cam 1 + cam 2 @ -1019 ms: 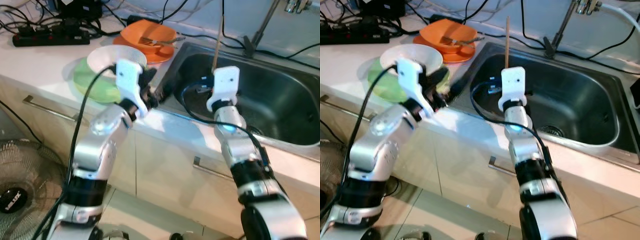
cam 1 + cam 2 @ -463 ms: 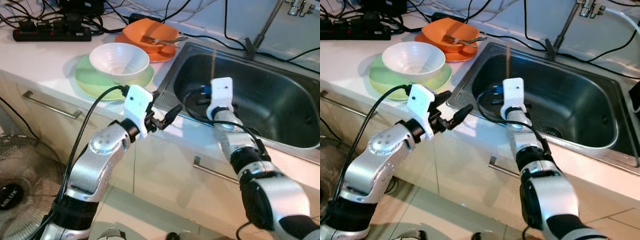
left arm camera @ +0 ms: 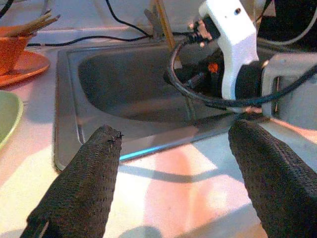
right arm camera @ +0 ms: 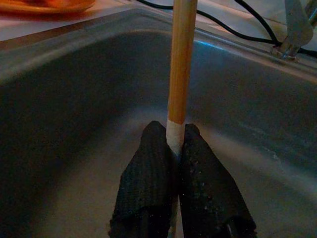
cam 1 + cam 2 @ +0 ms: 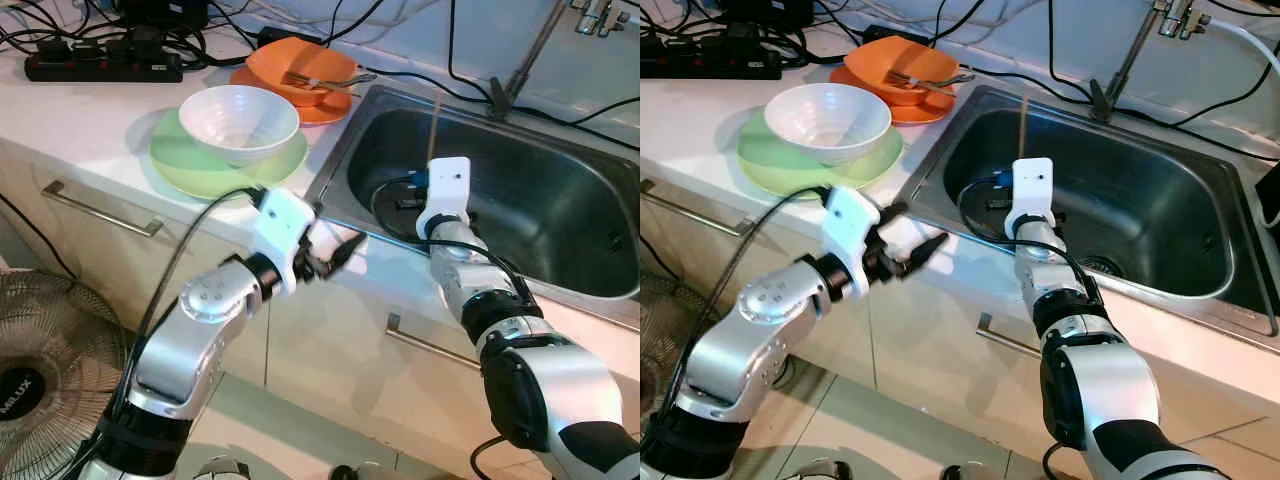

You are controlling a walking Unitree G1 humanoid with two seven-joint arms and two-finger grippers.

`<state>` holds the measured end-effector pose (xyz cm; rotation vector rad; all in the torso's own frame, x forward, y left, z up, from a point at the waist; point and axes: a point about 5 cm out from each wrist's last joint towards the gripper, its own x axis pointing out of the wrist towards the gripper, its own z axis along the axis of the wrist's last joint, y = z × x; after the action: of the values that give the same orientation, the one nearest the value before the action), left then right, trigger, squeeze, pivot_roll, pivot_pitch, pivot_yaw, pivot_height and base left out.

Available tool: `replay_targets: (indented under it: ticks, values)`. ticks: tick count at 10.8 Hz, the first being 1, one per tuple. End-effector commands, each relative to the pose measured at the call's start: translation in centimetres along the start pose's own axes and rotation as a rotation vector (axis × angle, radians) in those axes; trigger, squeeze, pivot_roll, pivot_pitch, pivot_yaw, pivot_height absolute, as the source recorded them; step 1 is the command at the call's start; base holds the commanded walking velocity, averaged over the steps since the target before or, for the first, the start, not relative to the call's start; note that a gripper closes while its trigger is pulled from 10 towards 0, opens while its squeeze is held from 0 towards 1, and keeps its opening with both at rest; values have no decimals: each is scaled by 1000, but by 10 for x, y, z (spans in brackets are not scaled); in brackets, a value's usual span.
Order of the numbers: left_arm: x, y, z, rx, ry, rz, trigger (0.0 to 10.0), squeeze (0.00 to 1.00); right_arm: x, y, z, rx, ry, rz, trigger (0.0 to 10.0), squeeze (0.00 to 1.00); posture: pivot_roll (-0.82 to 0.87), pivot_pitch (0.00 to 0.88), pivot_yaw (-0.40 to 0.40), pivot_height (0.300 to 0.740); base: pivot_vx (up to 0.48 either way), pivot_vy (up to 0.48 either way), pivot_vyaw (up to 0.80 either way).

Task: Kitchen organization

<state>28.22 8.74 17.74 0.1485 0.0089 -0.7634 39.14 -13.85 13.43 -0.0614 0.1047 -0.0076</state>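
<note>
Pinched between the two black fingers of the right gripper (image 4: pixel 176 148) is a single wooden chopstick (image 4: pixel 181 64), clamped at its pale lower end and standing nearly upright over the stainless sink (image 5: pixel 560 215). From the head cameras that stick reads only as a thin line rising above the white wrist housing.

Out to the robot's left, the left gripper (image 5: pixel 335 255) hangs over the counter's front edge with its fingers (image 3: pixel 81 191) spread wide and nothing between them. Farther left on the counter (image 5: pixel 90 120) sit a white bowl (image 5: pixel 238 120) on a green plate (image 5: pixel 180 160), and behind them an orange bowl (image 5: pixel 295 68) on an orange plate (image 5: pixel 320 108) with utensils resting in it.

Judging by the task, the chopstick likely belongs with those utensils. Doing this well means keeping the grip firm on so short a purchase, lifting the tip clear of the sink rim before swinging left, and minding the cables (image 5: pixel 395 195) draped near the wrist.

Grip detail comes from the right wrist view: the fingers meet around the stick. Layout comes from the head views, which show the dishes and a power strip (image 5: pixel 105 68). The left wrist view looks across the basin at the other arm's wrist.
</note>
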Motion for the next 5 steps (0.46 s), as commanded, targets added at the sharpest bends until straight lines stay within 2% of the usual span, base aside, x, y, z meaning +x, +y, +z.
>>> replay_targets:
  ticks: [1, 3, 5]
  values:
    - [0, -5, 1, 22, 7, -25, 10000, 0, -3, -9, -16, 8, 74, -25, 10000, 0, 21, 95, -144, 740, 0, 0, 0]
    - [-1, -7, -1, 33, 20, -29, 10000, 0, -2, -14, -14, 37, 72, -49, 10000, 0, 21, 91, -140, 740, 0, 0, 0]
    - [-4, -7, -3, 44, 36, -31, 10000, 0, -2, -13, -14, 55, 68, -57, 10000, 0, 31, 78, -116, 740, 0, 0, 0]
